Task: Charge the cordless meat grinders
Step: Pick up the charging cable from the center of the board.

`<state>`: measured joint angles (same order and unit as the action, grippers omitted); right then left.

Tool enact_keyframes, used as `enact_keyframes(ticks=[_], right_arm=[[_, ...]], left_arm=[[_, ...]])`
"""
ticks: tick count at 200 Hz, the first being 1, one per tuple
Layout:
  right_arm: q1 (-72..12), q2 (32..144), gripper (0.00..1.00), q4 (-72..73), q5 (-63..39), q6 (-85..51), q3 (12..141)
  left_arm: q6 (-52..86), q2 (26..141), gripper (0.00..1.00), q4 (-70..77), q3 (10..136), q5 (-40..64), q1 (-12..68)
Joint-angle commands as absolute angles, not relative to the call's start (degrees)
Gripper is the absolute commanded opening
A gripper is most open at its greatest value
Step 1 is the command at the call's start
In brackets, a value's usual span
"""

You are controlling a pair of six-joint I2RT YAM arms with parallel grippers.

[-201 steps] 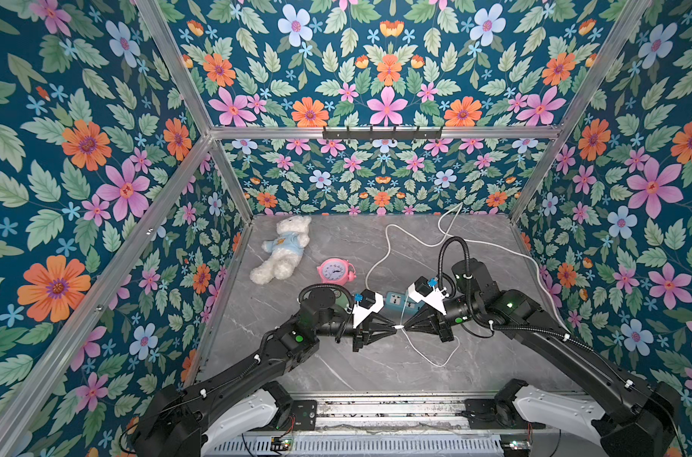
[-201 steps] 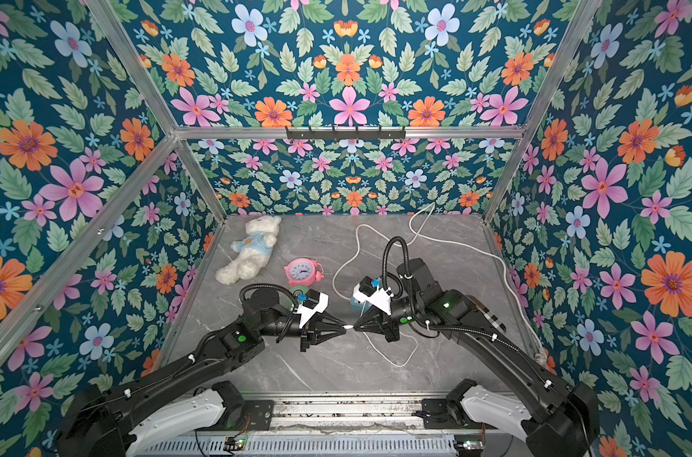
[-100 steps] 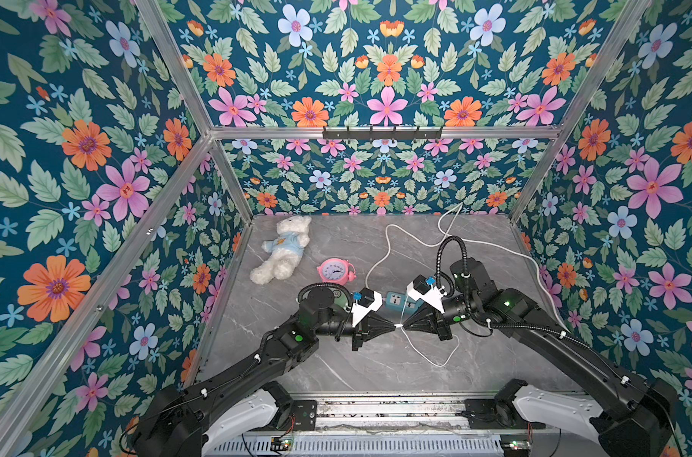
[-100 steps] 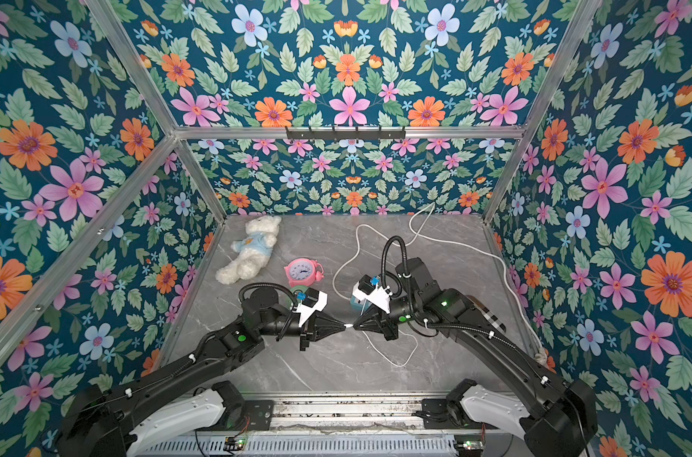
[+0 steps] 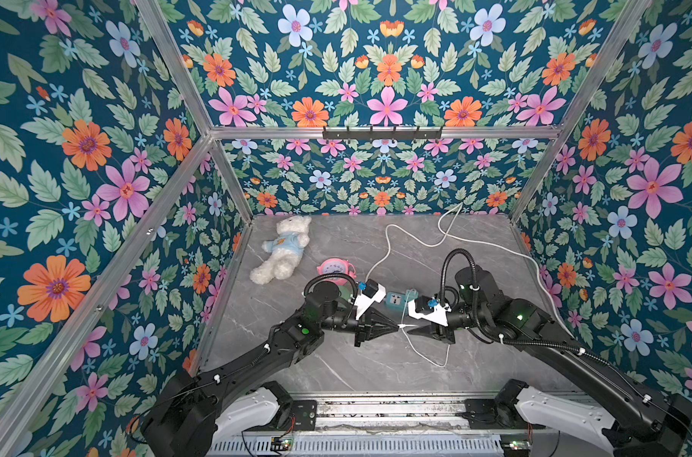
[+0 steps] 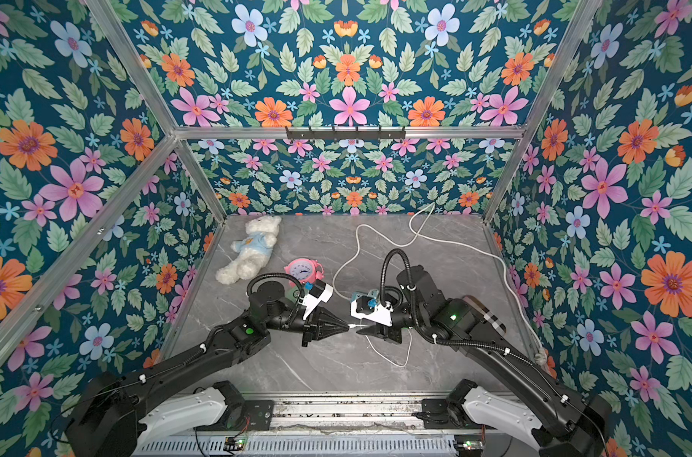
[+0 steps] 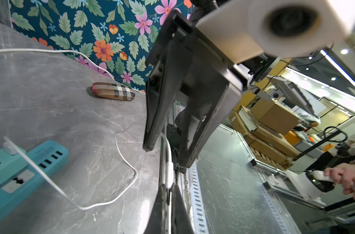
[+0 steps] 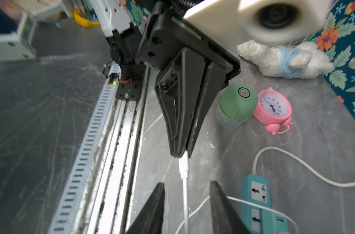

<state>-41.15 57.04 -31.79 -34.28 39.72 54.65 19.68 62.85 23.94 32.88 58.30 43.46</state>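
Observation:
The mint-green meat grinder (image 8: 236,103), with a round silver button on top, stands beside the pink alarm clock (image 8: 272,109). In both top views my left wrist mostly hides it (image 5: 343,294). My left gripper (image 7: 168,185) is shut on the white plug (image 7: 169,174) of the thin charging cable (image 5: 427,356). It holds the plug well above the table's front middle (image 5: 396,326). My right gripper (image 8: 186,184) faces it tip to tip (image 5: 411,331). It stands open, with the cable running between its fingers untouched. The cable's other end sits in the teal power strip (image 7: 30,160).
A white teddy bear (image 5: 283,249) lies at the back left. The power strip's thick white cord (image 5: 380,257) loops to the back wall. A plaid pouch (image 7: 112,93) lies near the right wall. The table's metal front rail (image 8: 103,141) runs below the grippers.
The left gripper has closed on the cable plug. The right gripper, shut on it a second ago, has opened and let go. Both arms have barely moved.

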Motion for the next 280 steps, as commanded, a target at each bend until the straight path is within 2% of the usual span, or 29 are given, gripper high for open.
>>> enact_keyframes(ticks=[1, 82, 178, 240, 280], right_arm=[[-42.6, 56.4, 0.38, -32.9, -25.5, 54.2, 54.2], [-46.6, 55.3, 0.33, -24.3, -26.2, 61.1, 51.0], [-48.3, 53.6, 0.17, -23.3, -26.2, 61.4, 50.3], [-48.7, 53.7, 0.22, -23.2, -26.5, 61.1, 49.8], [-48.6, 53.7, 0.12, -23.0, -26.5, 60.9, 49.8]], left_arm=[[25.3, 63.4, 0.00, 26.4, 33.4, 61.5, 43.2], [29.2, 65.7, 0.00, 28.9, 33.8, 64.3, 43.2], [29.7, 66.3, 0.00, 28.9, 33.9, 64.9, 43.0], [30.3, 66.6, 0.00, 29.5, 34.1, 65.0, 42.9], [30.7, 66.8, 0.00, 30.0, 33.9, 65.1, 43.0]])
